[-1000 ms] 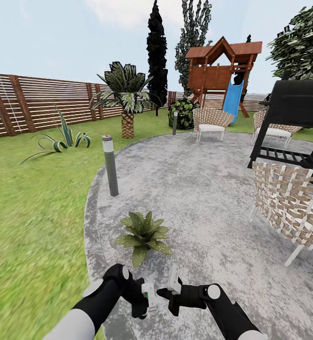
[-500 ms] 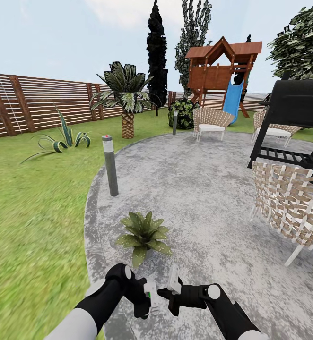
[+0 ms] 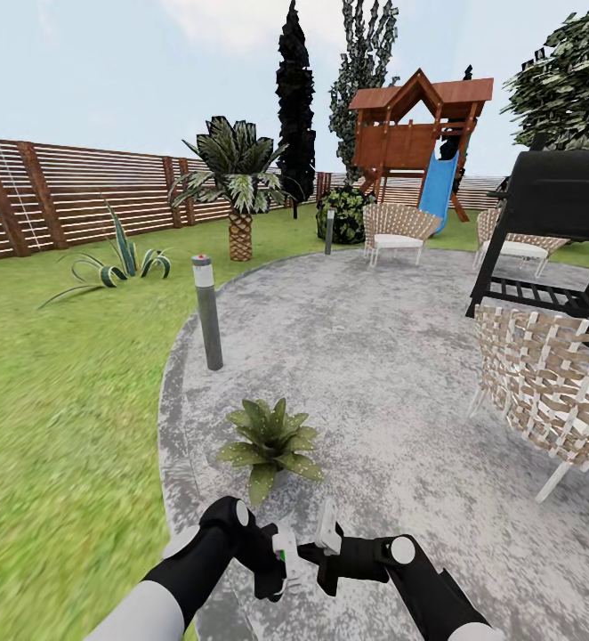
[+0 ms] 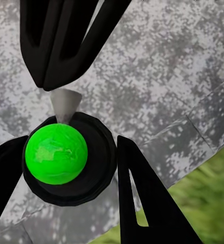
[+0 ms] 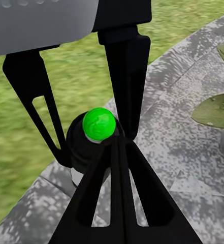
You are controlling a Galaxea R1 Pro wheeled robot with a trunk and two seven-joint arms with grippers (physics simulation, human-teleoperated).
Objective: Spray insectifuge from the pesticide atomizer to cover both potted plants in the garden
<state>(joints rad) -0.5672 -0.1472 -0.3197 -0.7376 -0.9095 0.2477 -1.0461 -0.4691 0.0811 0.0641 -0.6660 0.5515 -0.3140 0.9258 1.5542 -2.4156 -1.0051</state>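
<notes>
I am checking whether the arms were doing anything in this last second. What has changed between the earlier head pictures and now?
Very little. The left gripper, holding the pesticide atomizer, has crept slightly toward the right gripper, so the two sit a touch closer. The atomizer stays in the left gripper's fingers. The potted plant, the bollard light and the camera view have not shifted.

Potted plant (image 3: 270,441) sits on the patio's (image 3: 375,356) left edge, bollard light (image 3: 207,312) behind it on that edge, lawn (image 3: 63,392) left, chairs (image 3: 544,392) right.
</notes>
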